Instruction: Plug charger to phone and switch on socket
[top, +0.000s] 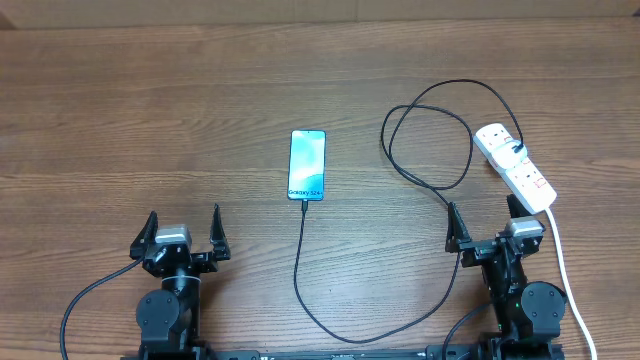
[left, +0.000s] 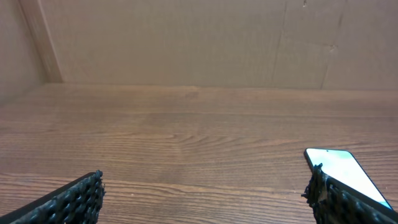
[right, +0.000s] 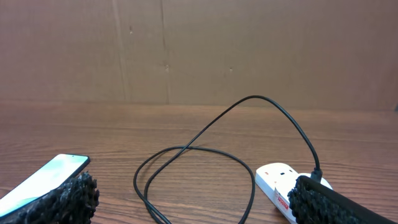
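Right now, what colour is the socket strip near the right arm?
The socket is white; it shows best in the overhead view.

Brown wood-grain surface (top: 150, 110). On it we record:
- one phone (top: 307, 165), screen up, near the centre;
- one black charger (top: 298, 255), tip at the phone's near end, looping across to the socket;
- one white socket (top: 517, 168), right side, with its white cord (top: 562, 255).
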